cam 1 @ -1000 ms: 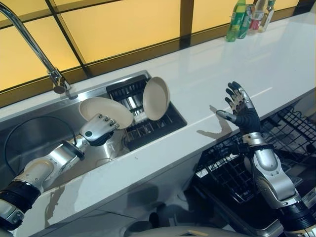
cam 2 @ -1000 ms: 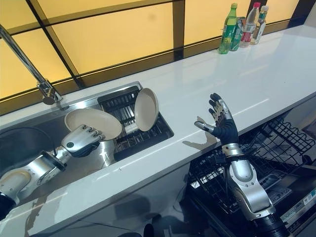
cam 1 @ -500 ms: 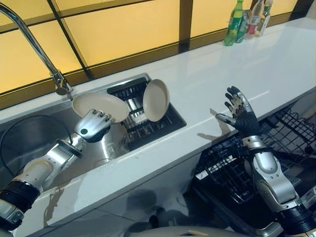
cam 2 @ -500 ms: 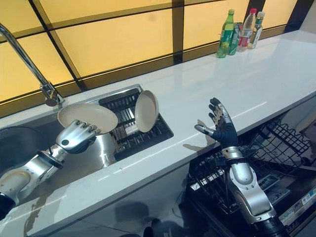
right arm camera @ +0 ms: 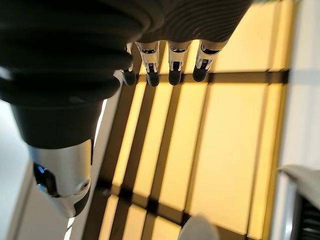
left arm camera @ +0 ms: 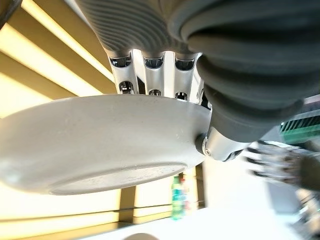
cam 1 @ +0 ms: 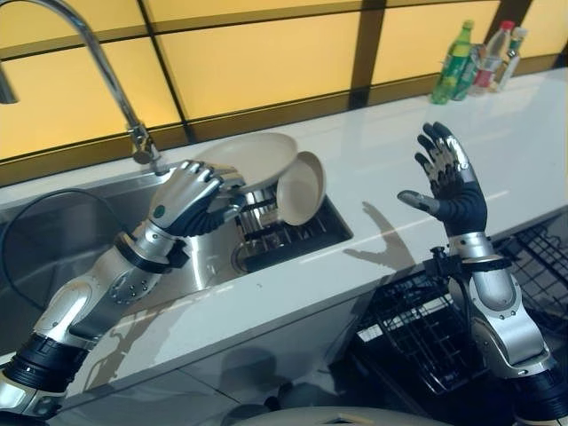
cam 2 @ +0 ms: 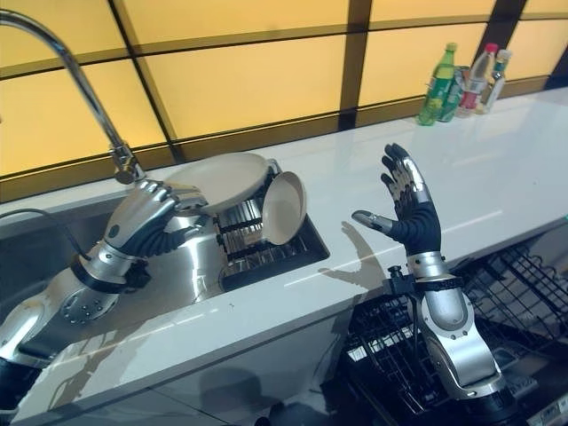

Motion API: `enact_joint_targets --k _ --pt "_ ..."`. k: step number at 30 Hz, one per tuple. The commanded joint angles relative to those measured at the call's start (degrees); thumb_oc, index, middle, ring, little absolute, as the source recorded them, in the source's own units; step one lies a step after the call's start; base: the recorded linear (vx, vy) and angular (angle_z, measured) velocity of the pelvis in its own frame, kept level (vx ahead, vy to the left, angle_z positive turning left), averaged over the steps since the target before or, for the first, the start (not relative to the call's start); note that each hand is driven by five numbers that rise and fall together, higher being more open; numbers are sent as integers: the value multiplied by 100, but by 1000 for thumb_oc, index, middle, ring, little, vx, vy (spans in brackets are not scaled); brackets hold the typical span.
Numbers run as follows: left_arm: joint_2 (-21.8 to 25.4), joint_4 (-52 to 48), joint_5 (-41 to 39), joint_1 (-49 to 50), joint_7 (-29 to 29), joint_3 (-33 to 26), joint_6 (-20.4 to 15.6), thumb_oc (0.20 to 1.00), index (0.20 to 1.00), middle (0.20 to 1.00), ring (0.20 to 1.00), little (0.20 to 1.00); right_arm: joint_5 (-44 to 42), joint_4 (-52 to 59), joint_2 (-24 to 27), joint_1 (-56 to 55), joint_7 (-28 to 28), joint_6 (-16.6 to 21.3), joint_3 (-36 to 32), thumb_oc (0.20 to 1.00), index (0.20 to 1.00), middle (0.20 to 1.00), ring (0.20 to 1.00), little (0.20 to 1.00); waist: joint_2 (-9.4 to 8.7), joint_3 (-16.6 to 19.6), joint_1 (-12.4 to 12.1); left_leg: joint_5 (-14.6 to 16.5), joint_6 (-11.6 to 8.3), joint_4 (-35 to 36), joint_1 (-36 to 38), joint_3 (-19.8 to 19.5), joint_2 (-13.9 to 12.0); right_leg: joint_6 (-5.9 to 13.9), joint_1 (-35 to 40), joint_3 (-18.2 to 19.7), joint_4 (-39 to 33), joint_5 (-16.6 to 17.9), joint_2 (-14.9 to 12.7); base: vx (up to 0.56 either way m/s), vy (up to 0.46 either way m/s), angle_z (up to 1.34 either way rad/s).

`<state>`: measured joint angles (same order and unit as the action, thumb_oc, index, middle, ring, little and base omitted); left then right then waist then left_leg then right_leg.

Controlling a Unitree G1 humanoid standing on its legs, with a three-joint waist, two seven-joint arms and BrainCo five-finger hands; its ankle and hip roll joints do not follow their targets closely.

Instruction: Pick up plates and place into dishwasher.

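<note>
**Left hand holds a plate above the sink rack, right hand raised open over the worktop**

No writing can be read anywhere: the bottles (cam 1: 479, 64) at the far end of the worktop (cam 1: 382, 169) carry labels, but these are too small to make out, and a green label glimpsed in the left wrist view is blurred.

The left hand (cam 1: 188, 197) has its fingers curled over the rim of a cream plate (cam 1: 253, 158) and its thumb under it, holding the plate roughly level above the sink (cam 1: 53, 248), just beside the base of the curved tap (cam 1: 106, 67). A second cream plate (cam 1: 302, 187) stands on edge in the dark rack (cam 1: 284, 235) at the sink's right end, leaning just below and to the right of the held one. The right hand (cam 1: 453, 182) is lifted above the white worktop with its fingers straight and spread wide and its thumb out to the side, holding nothing, well apart from both plates. Below the worktop's front edge, the black wire basket of the dishwasher (cam 1: 426, 337) stands pulled out beside the right arm. Yellow panes in dark frames (cam 1: 266, 62) run behind the worktop.

The left wrist view shows the held plate's underside and foot ring (left arm camera: 115, 145) from below, with fingers (left arm camera: 152, 67) over its rim; the right hand appears there blurred in the distance. The right wrist view looks past straight fingers (right arm camera: 172, 62) towards the yellow panes, with an edge of the rack in a corner.
</note>
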<state>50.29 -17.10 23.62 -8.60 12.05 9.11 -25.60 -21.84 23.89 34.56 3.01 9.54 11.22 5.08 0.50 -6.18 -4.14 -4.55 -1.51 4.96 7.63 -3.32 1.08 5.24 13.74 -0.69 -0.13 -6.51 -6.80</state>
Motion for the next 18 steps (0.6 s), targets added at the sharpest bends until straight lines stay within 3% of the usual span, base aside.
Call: enact_joint_targets --k 1,6,11,18 --pt "-39 -429 -1560 -271 -1040 -493 -81 200 200 200 200 200 342 441 209 539 -152 202 -139 1000 1000 1000 1000 1000 -167 338 -288 947 154 -489 -23 -343 -54 461 -819 -278 -67 703 -273 -100 -53 18" --pt "-215 -1048 -3304 -514 -2565 -437 334 200 200 200 200 200 760 588 473 857 -397 119 -1 1000 1000 1000 1000 1000 -199 459 -431 879 77 -456 -80 -409 -97 367 -818 -498 -59 645 -204 -103 -52 18" --pt "-263 -1298 -4024 -633 -2972 -426 499 200 200 200 200 200 651 627 644 1045 -560 -60 169 1000 1000 1000 1000 1000 -203 556 -472 838 29 -424 -127 -428 -97 292 -816 -562 -106 628 -136 -89 -40 13" --pt "-263 -1303 -4145 -748 -3031 -550 458 200 200 200 200 200 461 758 923 1225 -1745 -245 508 1000 1000 1000 1000 1000 -219 673 -465 802 -20 -401 -183 -397 -104 233 -829 -617 -172 623 -95 -50 -34 5"
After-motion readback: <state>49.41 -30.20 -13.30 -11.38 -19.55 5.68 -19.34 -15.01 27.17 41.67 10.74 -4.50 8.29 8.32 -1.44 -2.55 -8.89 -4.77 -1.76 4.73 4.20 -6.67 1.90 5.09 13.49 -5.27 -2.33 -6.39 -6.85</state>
